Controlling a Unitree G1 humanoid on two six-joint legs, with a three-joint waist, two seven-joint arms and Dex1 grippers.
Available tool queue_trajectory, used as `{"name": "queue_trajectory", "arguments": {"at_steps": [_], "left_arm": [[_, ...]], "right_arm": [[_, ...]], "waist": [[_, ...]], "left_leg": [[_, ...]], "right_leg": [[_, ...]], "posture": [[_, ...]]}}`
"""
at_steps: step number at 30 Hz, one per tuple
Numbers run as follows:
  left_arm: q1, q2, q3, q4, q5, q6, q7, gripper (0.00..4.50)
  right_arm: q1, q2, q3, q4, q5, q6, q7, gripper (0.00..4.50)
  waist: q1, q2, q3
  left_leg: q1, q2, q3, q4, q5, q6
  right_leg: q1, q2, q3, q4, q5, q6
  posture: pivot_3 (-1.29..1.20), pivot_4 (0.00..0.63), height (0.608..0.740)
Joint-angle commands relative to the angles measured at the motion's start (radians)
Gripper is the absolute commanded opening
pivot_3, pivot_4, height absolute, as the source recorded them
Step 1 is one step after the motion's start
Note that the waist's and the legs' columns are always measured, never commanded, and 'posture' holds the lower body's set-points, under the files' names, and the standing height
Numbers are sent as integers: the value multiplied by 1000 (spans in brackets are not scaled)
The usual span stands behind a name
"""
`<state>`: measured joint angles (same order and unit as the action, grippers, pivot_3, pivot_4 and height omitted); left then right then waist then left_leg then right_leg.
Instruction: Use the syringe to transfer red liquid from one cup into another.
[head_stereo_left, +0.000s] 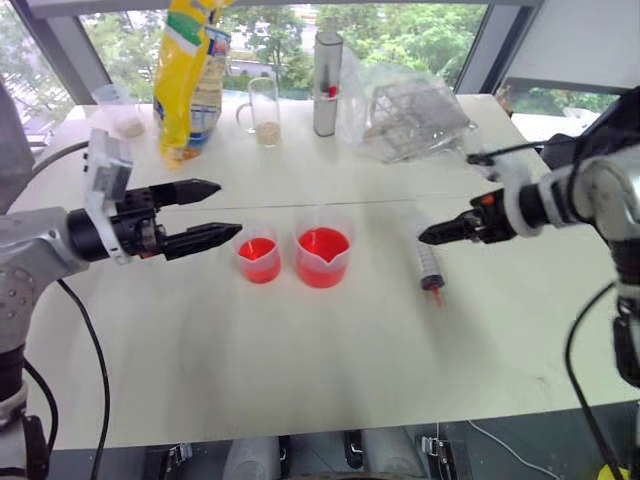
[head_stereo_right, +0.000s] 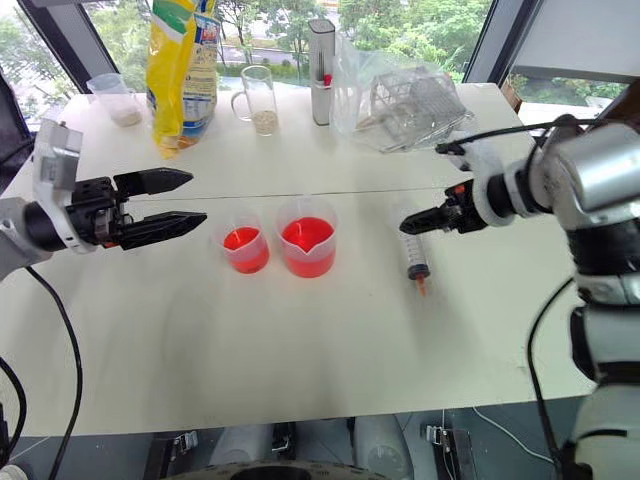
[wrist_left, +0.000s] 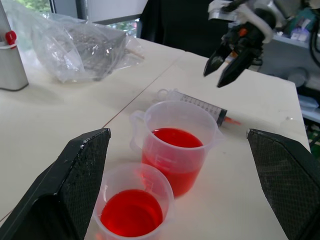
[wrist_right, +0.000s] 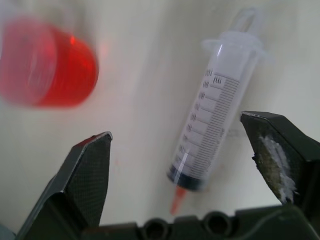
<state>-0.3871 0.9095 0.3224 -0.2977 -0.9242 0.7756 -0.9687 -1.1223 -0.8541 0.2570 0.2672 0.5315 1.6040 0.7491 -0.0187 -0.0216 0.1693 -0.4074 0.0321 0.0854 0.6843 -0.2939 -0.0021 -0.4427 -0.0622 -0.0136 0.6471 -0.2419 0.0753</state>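
Observation:
The syringe (head_stereo_left: 427, 262) lies flat on the white table, its orange tip towards the near edge, to the right of both beakers. The larger beaker (head_stereo_left: 323, 250) and the smaller beaker (head_stereo_left: 259, 255) stand side by side, each holding red liquid (wrist_left: 177, 139). My right gripper (head_stereo_left: 428, 237) hovers just above the syringe's barrel (wrist_right: 215, 130), open and pointing down at it, with nothing held. My left gripper (head_stereo_left: 228, 208) is open and level, just left of the smaller beaker, pointing towards both beakers.
Along the far side of the table stand a yellow bag (head_stereo_left: 190, 75), a glass mug (head_stereo_left: 263, 110), a grey canister (head_stereo_left: 327, 70), a small cup (head_stereo_left: 120, 108) and a clear plastic bag with a wire rack (head_stereo_left: 410, 110).

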Motion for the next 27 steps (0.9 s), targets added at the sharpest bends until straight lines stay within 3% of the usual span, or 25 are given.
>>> {"name": "queue_trajectory", "arguments": {"at_steps": [1,10,27], "left_arm": [[3,-6,11,-31,4,-18,7,4500],[59,-14,49,-81,-14,-10,43,4500],[124,-18,80,-144,-44,-12,96,4500]], "right_arm": [[-73,36,36,158,-28,10,-54,4456],[-96,157,134,321,-121,-33,-74,4456],[-121,295,197,546,-295,-202,-8,4456]], "waist": [[3,0,0],[3,0,0],[-2,-2,-1]], "left_leg": [[0,0,0,0,0,0],[-1,0,0,0,-1,1],[2,0,-1,0,0,0]], "right_leg": [[0,0,0,0,0,0],[0,-1,-1,0,0,1],[3,0,-1,1,1,-1]], "posture": [[0,150,740],[0,150,740],[0,150,740]]}}
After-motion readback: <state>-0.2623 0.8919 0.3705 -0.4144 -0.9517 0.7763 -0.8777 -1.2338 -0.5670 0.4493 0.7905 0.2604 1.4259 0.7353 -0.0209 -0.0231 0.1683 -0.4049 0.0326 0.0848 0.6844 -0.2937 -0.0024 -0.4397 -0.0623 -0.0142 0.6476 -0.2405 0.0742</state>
